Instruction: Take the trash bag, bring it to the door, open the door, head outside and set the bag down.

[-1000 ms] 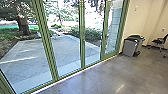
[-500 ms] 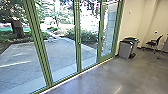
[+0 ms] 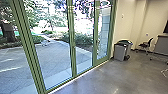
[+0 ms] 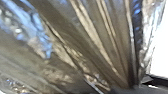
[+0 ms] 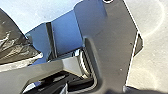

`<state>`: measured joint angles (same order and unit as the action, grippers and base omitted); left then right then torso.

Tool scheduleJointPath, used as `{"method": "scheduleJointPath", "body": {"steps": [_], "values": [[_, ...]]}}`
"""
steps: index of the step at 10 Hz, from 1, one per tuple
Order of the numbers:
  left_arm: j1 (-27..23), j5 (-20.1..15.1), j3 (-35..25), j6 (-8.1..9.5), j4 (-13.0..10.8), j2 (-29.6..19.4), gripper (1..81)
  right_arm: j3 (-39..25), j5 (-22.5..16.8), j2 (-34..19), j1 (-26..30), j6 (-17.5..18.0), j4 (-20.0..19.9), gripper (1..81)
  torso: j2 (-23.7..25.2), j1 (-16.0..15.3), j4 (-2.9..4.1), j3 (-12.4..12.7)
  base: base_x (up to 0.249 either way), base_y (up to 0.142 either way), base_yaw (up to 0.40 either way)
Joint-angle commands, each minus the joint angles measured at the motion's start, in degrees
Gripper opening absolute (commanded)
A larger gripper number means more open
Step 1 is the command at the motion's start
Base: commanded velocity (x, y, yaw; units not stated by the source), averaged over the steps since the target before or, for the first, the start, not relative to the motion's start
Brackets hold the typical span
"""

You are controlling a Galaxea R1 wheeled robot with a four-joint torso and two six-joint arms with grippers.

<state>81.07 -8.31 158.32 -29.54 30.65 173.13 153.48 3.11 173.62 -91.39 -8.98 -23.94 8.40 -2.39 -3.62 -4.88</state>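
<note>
Green-framed glass doors (image 3: 72, 47) cross the left and middle of the head view, with daylight and a paved yard (image 3: 53, 56) behind them. Dark, glossy plastic of the trash bag (image 4: 100, 47) spreads over most of the left wrist view. Its folds draw together at my left gripper (image 4: 132, 87), which is shut on the bag. Part of the trash bag (image 5: 15, 45) also shows in the right wrist view, beside the robot's own grey parts. How the right gripper stands cannot be made out.
Grey bins (image 3: 121, 52) stand against the wall just right of the glass. Farther right are a dark office chair (image 3: 145, 45) and a desk (image 3: 161, 46). Smooth concrete floor (image 3: 110, 77) runs along the door sill. Trees and shrubs border the yard.
The head camera has swung to the right. More of the room's right side, including the desk, has come into view.
</note>
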Motion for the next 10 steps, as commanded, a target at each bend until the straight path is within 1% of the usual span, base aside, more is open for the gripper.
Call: {"method": "scheduleJointPath", "body": {"steps": [1,3,4,5,6,7,8,9,10], "values": [[-3.9,-3.8,0.1,-0.17,-0.1,-0.2,1.0,-0.5,-3.7,0.4,2.7,-0.3,0.1,81.1,0.0,0.0,0.0,0.0,0.142,-0.064,0.0],[-3.9,-3.8,0.1,-0.17,-0.1,-0.1,1.0,-0.5,-3.7,0.4,2.8,-0.2,0.1,81.1,0.0,0.0,0.0,0.0,0.142,-0.063,0.0],[-3.9,-3.8,0.1,-0.17,-0.1,-0.1,1.0,-0.5,-3.8,0.4,2.9,-0.3,0.2,81.1,0.0,0.0,-4.95,0.0,0.142,-0.063,0.0],[-3.9,-3.8,0.1,-0.17,-0.1,-0.2,1.0,-0.5,-3.8,0.4,2.9,-0.3,0.3,81.1,0.0,0.0,-5.57,0.0,0.142,-0.064,0.0],[-3.9,-3.8,0.1,-0.17,-0.1,-0.4,1.0,-0.6,-3.8,0.5,2.9,-0.3,0.4,81.1,0.0,0.0,-11.52,0.0,0.142,-0.064,0.0],[-3.9,-3.8,0.1,-0.17,-0.1,-0.4,1.0,-0.6,-3.8,0.5,2.9,-0.3,0.5,81.1,0.0,0.0,-6.25,0.0,0.142,-0.064,0.0],[-3.9,-3.8,0.1,-0.17,-0.1,-0.3,1.0,-0.6,-3.8,0.5,2.9,-0.4,0.6,81.1,0.0,0.0,-3.67,0.0,0.141,-0.063,0.0],[-3.9,-3.8,0.1,-0.17,-0.1,-0.3,1.0,-0.6,-3.8,0.5,2.8,-0.4,0.6,81.1,0.0,0.0,-5.02,0.0,0.142,-0.063,0.0],[-3.9,-3.8,0.1,-0.17,-0.1,-0.3,1.0,-0.6,-3.8,0.5,2.8,-0.4,0.7,81.1,0.0,0.0,-5.7,0.0,0.142,-0.064,0.0]]}}
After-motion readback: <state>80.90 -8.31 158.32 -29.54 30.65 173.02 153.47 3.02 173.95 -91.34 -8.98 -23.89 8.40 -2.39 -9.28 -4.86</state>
